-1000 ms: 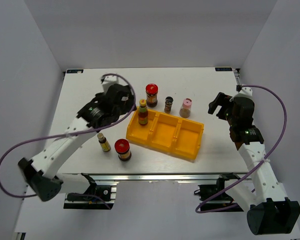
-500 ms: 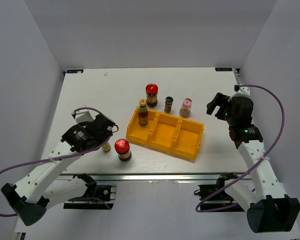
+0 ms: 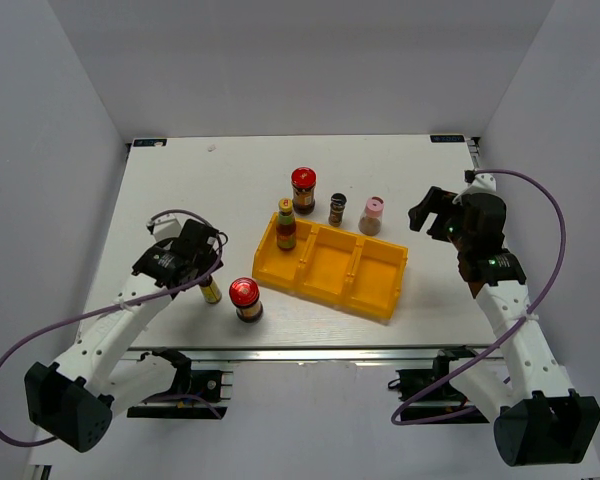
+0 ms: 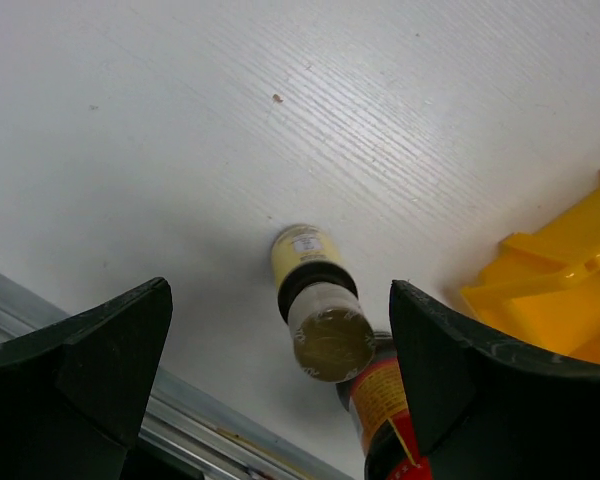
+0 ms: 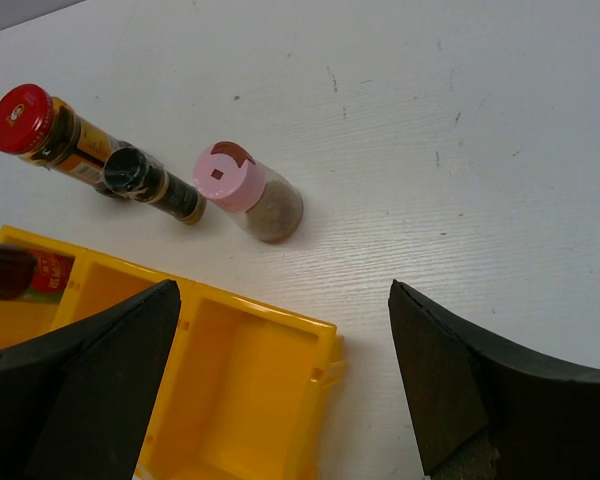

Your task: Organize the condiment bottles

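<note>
top external: white wood-grain table [image 3: 180,185] with condiment bottles [image 3: 303,190], grey walls [image 3: 50,110]

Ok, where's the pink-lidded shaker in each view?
Top external: pink-lidded shaker stands just beyond the yellow tray, by its right compartment.
Left wrist: not in view.
Right wrist: upper centre, beyond the tray's far rim.
Shared landmark: the yellow tray, in all three.
</note>
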